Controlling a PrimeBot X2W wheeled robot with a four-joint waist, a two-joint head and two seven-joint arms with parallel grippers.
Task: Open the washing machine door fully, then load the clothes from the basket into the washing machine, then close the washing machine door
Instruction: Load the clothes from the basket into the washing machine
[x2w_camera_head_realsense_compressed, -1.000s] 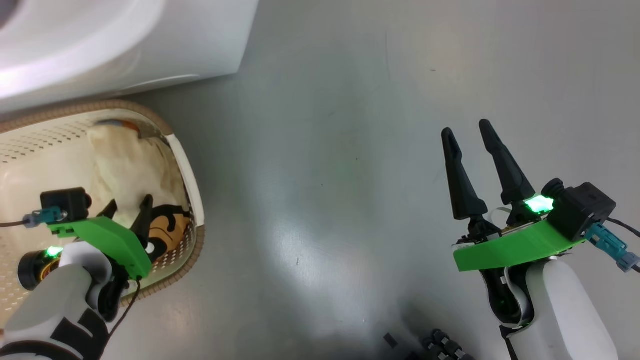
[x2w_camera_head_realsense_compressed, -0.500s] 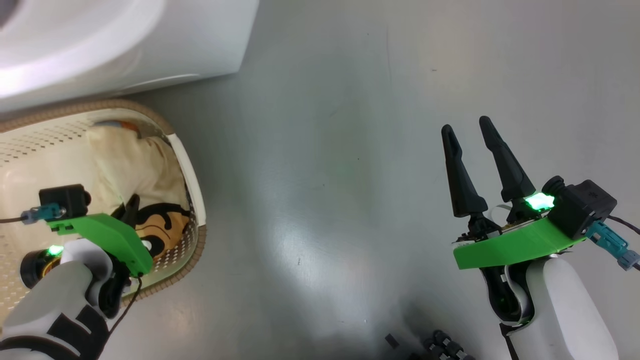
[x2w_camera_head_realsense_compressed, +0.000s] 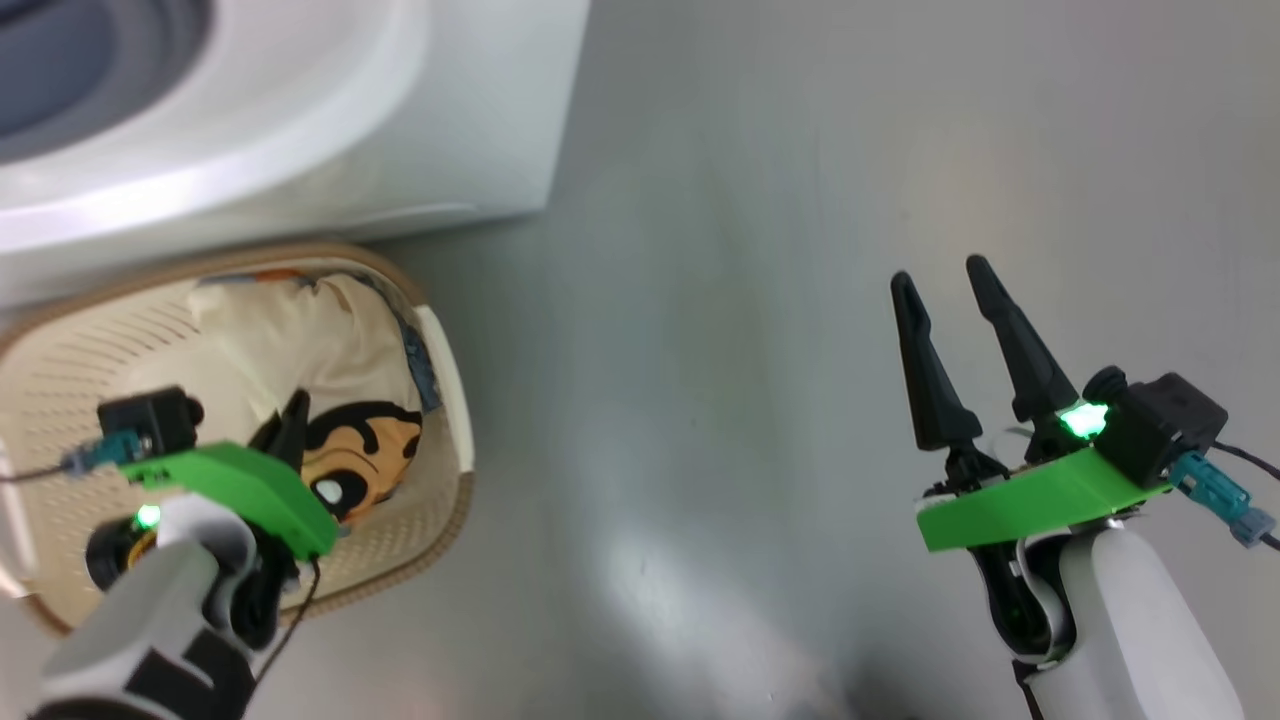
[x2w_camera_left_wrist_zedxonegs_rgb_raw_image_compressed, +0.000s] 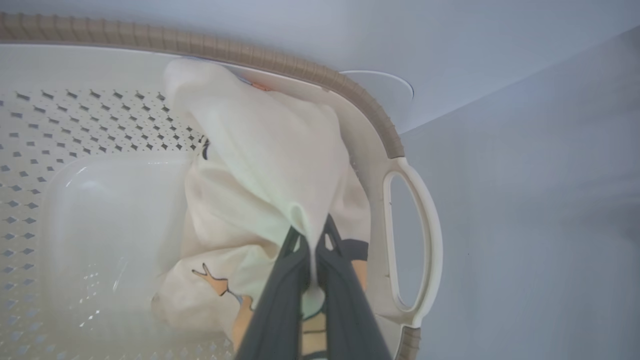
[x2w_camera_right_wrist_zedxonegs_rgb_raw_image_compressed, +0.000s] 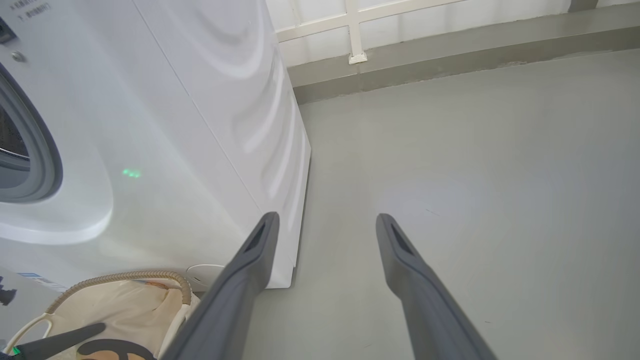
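The cream basket sits on the floor against the front of the white washing machine. Its grey-blue gasket shows at the top left; the washing machine door is out of view. Inside the basket lies the cream garment of the clothes, with its orange-and-black cartoon face. A strip of blue cloth peeks along the basket wall. My left gripper is shut on a raised fold of the cream garment. My right gripper hangs open over bare floor, holding nothing.
Grey floor stretches to the right of the machine and basket. In the right wrist view a wall with a baseboard runs behind. The basket's side handle faces the open floor. A round white cap sits at the machine's lower corner.
My left gripper has closed on a fold of the cream garment inside the basket. The head camera has shifted, bringing more of the machine's opening into view. The right arm has moved a little.
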